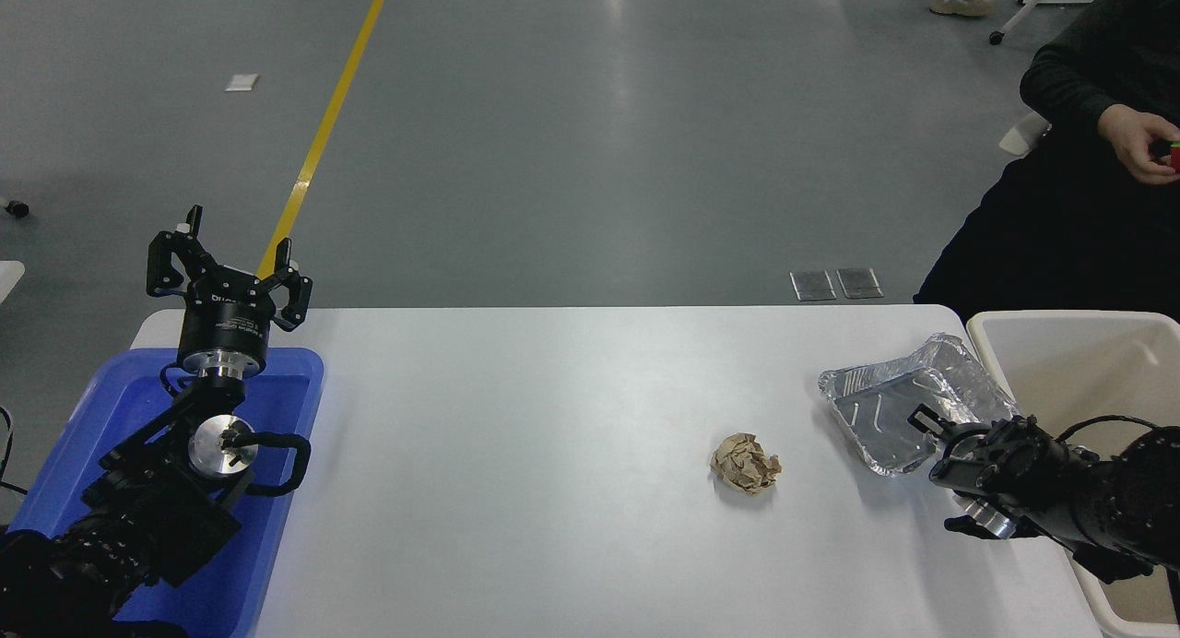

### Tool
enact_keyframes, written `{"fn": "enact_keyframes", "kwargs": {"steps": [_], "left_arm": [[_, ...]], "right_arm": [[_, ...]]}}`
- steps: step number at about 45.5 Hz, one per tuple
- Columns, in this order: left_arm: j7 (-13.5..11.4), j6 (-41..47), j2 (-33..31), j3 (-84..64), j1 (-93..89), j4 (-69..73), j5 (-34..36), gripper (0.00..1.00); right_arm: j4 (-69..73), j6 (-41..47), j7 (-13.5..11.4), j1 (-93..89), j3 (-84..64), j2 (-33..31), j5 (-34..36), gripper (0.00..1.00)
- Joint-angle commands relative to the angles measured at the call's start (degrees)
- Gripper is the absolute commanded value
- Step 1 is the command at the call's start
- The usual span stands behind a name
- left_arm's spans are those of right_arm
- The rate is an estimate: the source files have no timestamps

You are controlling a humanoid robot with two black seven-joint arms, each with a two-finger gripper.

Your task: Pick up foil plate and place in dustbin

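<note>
The foil plate (pixel 885 407), a shallow silver tray, lies on the white table (pixel 553 435) at the right, its far right corner tilted up next to the dustbin (pixel 1060 319). The dustbin is a cream tub with a thick rim at the table's right edge. My right gripper (pixel 942 472) is closing on the plate's near right corner. One finger reaches over the plate's inside and the other is low beside the table in front of the rim. My left gripper (pixel 230 255) is open and parked at the lower left.
A crumpled brown paper ball (pixel 745 463) lies on the table left of the plate. A blue plastic bin (pixel 304 380) stands under the left arm. A seated person in dark clothes (pixel 1088 159) is at the top right, hands holding a small object.
</note>
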Motion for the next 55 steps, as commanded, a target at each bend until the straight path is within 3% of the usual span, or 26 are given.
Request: {"fn": "enact_keyframes", "kwargs": {"steps": [1,4,17,25,36,45,55], "left_arm": [[0.0,0.0,0.0,0.0,0.0,0.0,0.0,0.99],[0.0,0.0,0.0,0.0,0.0,0.0,0.0,0.99],[0.0,0.0,0.0,0.0,0.0,0.0,0.0,0.99],[0.0,0.0,0.0,0.0,0.0,0.0,0.0,0.99],[0.0,0.0,0.0,0.0,0.0,0.0,0.0,0.99],[0.0,-0.09,0.0,0.0,0.0,0.0,0.0,0.99],[0.0,0.0,0.0,0.0,0.0,0.0,0.09,0.99]], "right_arm": [[0.02,0.05,0.0,-0.34,-0.04,0.05,-1.19,0.09],[0.02,0.05,0.09,-0.34,-0.13,0.05,-1.28,0.0],[0.81,0.22,0.44,0.71,0.57,-0.65,-1.1,0.0],[3.18,1.8,0.61,4.83,2.07,-4.95,-1.19,0.0],[9.25,5.93,0.44,14.76,5.06,-15.5,-6.9,0.0],[14.34,14.54,0.09,25.31,5.5,-27.45,-13.4,0.0],[22.87,30.62,-0.7,42.18,5.15,-43.09,-29.65,0.0]]}}
